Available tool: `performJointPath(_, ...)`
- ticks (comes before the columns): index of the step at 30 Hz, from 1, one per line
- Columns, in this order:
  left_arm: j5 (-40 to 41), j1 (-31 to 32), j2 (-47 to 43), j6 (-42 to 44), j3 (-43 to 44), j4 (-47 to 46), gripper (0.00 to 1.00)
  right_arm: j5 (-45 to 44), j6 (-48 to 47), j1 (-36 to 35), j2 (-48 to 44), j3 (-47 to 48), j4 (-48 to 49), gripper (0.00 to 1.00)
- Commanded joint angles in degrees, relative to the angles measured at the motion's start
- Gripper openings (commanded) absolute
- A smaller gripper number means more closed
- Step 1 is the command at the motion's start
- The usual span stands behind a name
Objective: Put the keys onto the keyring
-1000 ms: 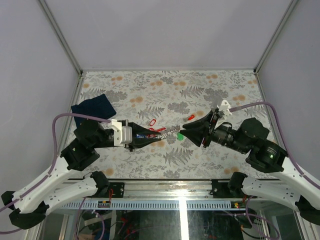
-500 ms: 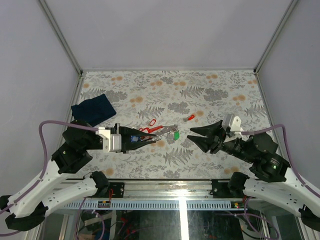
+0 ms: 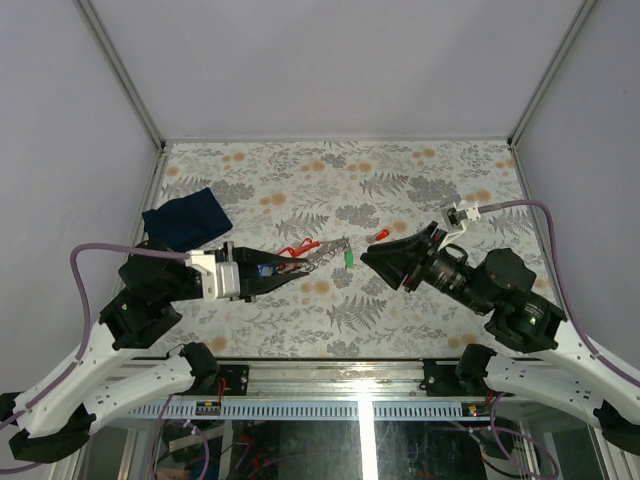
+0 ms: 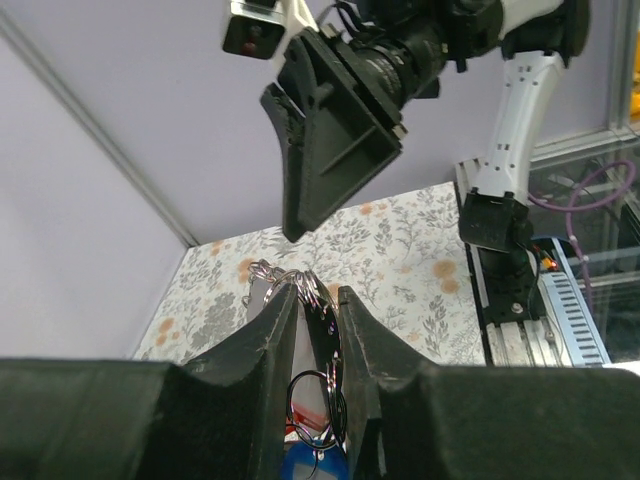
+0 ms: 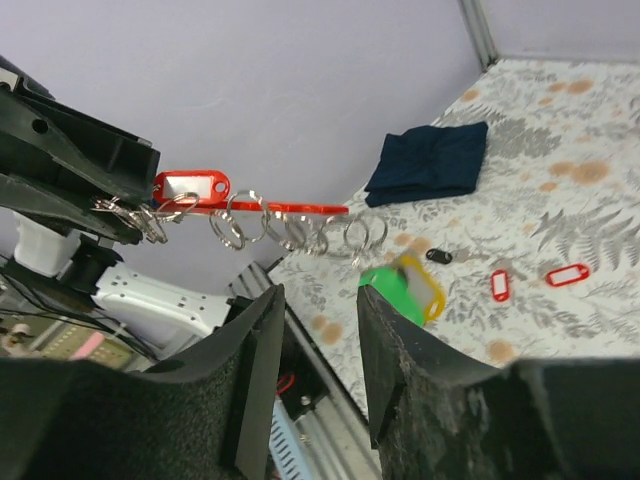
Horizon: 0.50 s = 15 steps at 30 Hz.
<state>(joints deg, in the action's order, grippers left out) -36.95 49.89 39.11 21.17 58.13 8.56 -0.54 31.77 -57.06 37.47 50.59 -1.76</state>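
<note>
**Right gripper (image 3: 372, 259) back in beside the keyring's (image 5: 265, 228) free end**

Half a second ago the right gripper sat farther back toward the near edge of the table (image 3: 430, 170). It has now come in closer to the hanging end of the keyring. The left gripper (image 3: 312, 266) has shifted only a little and keeps its hold.

The left gripper's fingers (image 4: 268, 345) are pinched on the keyring's metal rings. The left wrist view shows the rings squeezed between them, with a blue tag (image 4: 318, 466) lower in the gap. From that grip a string of linked rings reaches out through the air over the middle of the table, toward the right gripper. A labelled red tag (image 5: 192, 188) sits just beside the left fingertips and the red strap (image 5: 300, 208) runs along the rings. A green tag (image 5: 392, 296) and a yellow tag (image 5: 425, 284) hang at the free end, both blurred.

The right gripper's fingers (image 5: 250, 390) are spread with nothing between them. Their tips are just beside the green tag — whether they touch it cannot be told.

On the table, a pair of red tags (image 5: 500, 285) and a small black tag (image 5: 437, 256) lie beyond the string, toward the far edge. A lone red tag (image 3: 379, 236) lies just on the far side of the right gripper. A dark blue cloth (image 3: 187, 218) rests by the left edge.
</note>
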Motion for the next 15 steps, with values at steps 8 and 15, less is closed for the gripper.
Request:
performJointPath(8, 15.22, -0.46, 3.3, -10.86, -1.61, -14.9, 0.0, 13.75, 21.2, 19.23, 2.15, -3.97, 15.26, 0.43)
performJointPath(15, 16.1, -4.52, 4.35, -20.91, -3.04, -25.75, 0.0, 20.75, 33.96, 26.89, 6.75, -7.69, 33.45, 0.4)
